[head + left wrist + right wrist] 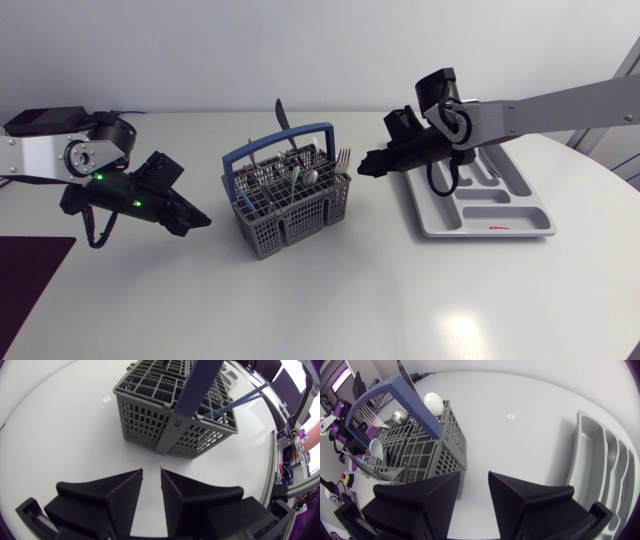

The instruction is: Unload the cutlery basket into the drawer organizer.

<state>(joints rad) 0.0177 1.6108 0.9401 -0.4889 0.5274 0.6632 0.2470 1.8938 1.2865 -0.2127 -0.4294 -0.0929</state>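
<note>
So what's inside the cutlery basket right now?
Standing in the cutlery basket: a knife, forks and spoons. Their lower ends are hidden behind the mesh walls, so an exact count isn't possible.

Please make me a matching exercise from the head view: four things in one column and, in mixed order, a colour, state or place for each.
1. cutlery basket
2. drawer organizer
3. left pincer
4. right pincer

A. open, between basket and organizer
B. light grey, farthest right
C. open, left of the basket
D. dark grey, in the middle

Pairs: 1-D, 2-B, 3-C, 4-A
</note>
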